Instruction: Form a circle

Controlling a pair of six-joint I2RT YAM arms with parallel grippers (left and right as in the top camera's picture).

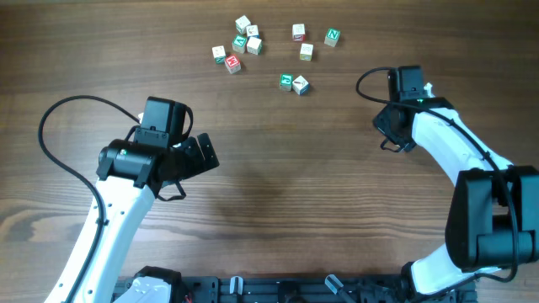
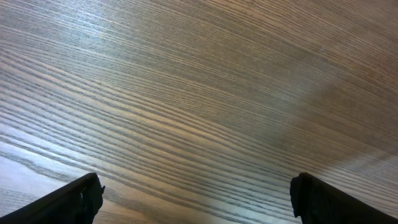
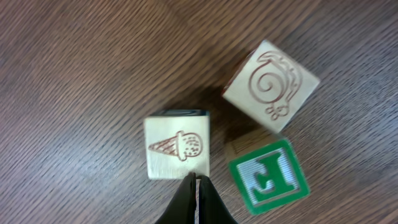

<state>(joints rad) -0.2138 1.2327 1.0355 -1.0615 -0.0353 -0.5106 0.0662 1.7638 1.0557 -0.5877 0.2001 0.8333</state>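
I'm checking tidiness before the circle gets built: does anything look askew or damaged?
Nothing damaged. The spiral cube and green letter cube sit twisted relative to the ice-cream cube, and the loose cubes lie scattered, forming no ring.

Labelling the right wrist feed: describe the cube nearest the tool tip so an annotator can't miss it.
On the wooden table, three cubes cluster just ahead of the shut right tool. The ice-cream cube is the one right at the tool tip, leftmost in the wrist picture. Its pale top carries a sideways ice-cream cone, unlike the spiral cube and the green letter cube.
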